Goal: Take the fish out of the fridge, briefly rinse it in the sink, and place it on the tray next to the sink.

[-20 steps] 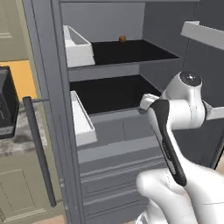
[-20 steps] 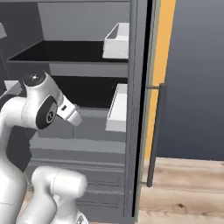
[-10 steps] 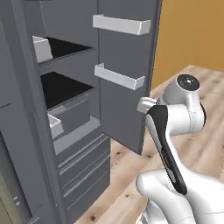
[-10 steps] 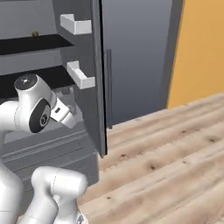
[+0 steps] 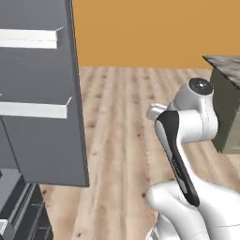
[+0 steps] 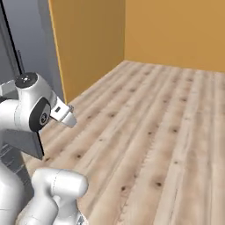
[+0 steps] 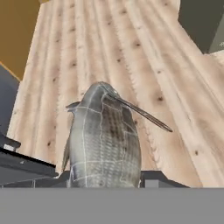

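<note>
End effector [image 7: 105, 181] clamped on fish [image 7: 104, 140], carried above wooden floor [image 7: 144, 57]. Fridge [image 5: 40, 93] door open at left, white bins [image 5: 33, 110] on it. No readable writing anywhere.

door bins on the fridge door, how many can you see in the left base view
2. The upper bin runs across the top of the open fridge door; the lower bin sits below it, about mid-door. The frame cuts the door off at the left and top, so more may be hidden.

Pale wooden plank floor [image 6: 167, 132]; the fridge [image 5: 40, 93] stands on it by its left edge.
</note>
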### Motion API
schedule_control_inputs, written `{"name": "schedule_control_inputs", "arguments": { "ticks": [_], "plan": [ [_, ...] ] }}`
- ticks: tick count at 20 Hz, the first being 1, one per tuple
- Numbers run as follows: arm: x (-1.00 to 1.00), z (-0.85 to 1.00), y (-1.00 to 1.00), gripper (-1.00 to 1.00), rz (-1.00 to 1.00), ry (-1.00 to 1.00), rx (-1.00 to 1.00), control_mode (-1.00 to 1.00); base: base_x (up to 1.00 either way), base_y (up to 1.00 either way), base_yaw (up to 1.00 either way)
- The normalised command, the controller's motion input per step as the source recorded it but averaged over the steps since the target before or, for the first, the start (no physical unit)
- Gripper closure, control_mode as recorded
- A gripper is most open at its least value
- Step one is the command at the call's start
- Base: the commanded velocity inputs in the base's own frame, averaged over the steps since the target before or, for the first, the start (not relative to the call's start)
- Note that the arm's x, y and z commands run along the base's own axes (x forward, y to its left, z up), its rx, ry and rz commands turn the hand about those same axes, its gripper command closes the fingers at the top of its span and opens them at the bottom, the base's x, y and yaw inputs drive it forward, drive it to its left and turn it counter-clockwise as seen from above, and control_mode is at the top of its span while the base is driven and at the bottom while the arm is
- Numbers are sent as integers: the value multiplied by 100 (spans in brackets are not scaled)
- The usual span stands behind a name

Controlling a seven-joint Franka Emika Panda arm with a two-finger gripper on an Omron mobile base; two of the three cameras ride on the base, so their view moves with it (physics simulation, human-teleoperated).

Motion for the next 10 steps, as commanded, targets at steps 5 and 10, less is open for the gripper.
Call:
{"name": "schedule_control_inputs", "arguments": {
  "ticks": [5,10],
  "plan": [
    [0,0,0,100,0,0,0,100,0,0,-100],
    [0,0,0,100,0,0,0,100,0,0,-100]
  ]
}}
